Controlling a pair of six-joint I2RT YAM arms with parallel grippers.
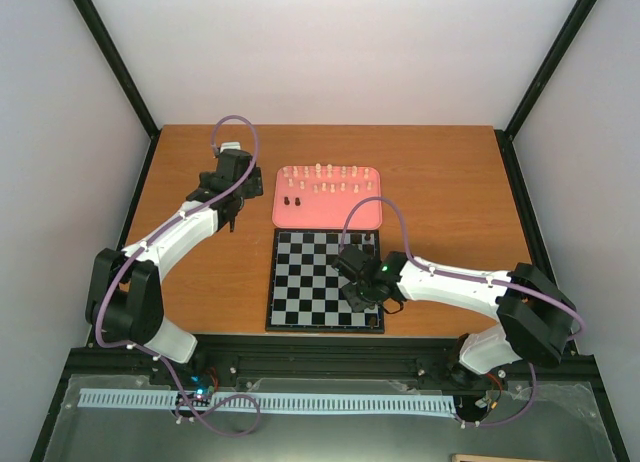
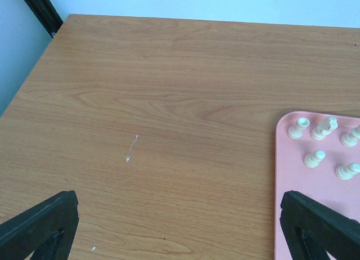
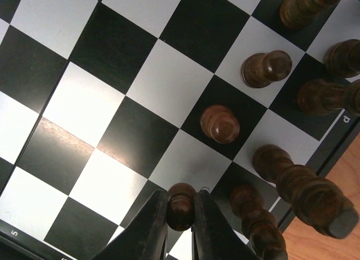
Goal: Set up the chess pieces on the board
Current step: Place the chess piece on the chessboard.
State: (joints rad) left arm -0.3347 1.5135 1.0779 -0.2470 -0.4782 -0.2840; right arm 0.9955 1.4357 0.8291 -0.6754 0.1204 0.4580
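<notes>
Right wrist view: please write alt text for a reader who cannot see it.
The right claw grips a small dark brown wooden chess piece over a flat black-and-white checked chessboard. Other dark brown pieces stand on squares at the right.

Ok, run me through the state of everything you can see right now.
Left gripper: open, empty, over the table beside the pink tray.
Right gripper: shut on a dark piece, low over the board.
Other dark pieces: upright on squares near the board's edge.
Cream pieces: on the tray, apparently upright.
Two dark pieces: standing on the tray.
</notes>
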